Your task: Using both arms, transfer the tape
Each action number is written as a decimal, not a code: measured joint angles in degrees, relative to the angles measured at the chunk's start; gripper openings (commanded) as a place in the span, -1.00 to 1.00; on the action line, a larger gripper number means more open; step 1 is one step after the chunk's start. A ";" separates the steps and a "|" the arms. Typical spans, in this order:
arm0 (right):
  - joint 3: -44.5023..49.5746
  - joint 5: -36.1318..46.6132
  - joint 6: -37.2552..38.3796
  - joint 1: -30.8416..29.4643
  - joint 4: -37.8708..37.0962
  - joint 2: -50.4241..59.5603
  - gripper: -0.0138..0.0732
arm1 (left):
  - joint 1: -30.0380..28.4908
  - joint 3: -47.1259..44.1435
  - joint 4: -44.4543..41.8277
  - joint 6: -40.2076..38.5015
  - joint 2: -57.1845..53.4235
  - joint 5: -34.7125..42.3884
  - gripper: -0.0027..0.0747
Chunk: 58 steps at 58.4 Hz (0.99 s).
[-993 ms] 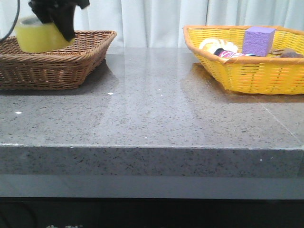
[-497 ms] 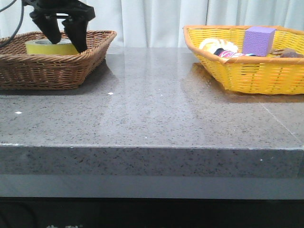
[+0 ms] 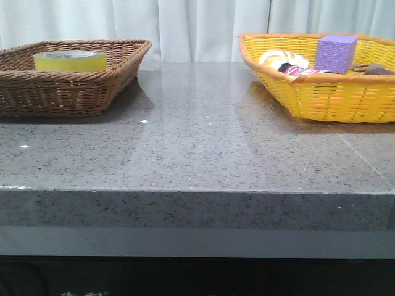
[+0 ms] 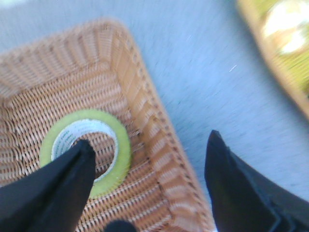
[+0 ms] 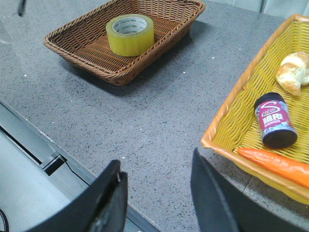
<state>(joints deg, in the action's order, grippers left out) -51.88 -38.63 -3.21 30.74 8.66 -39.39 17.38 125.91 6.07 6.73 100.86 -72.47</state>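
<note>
The yellow tape roll (image 3: 70,60) lies flat in the brown wicker basket (image 3: 117,71) at the far left of the table. It also shows in the left wrist view (image 4: 118,140) and the right wrist view (image 5: 130,34). My left gripper (image 4: 149,145) is open and empty above the basket's edge, well clear of the roll; one finger (image 4: 72,179) overlaps the roll in the picture. My right gripper (image 5: 157,169) is open and empty above the table's front edge. Neither arm shows in the front view.
A yellow wicker basket (image 3: 321,102) stands at the far right with a purple cube (image 3: 336,52), a bread roll (image 5: 295,72), a dark jar (image 5: 275,121) and a carrot (image 5: 275,166). Grey speckled tabletop (image 3: 197,135) lies between the baskets.
The left gripper held the tape above the brown basket, lowered it, let go and rose out of the front view. The tape now lies flat in the basket.
</note>
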 measured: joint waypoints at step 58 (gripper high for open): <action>0.00 -3.20 6.62 -6.23 -7.13 0.00 0.10 | 0.00 -66.05 1.93 -0.14 -48.25 18.85 0.31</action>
<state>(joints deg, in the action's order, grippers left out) -51.88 -41.83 3.41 24.51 1.53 -39.39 17.38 59.87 8.01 6.59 52.61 -53.62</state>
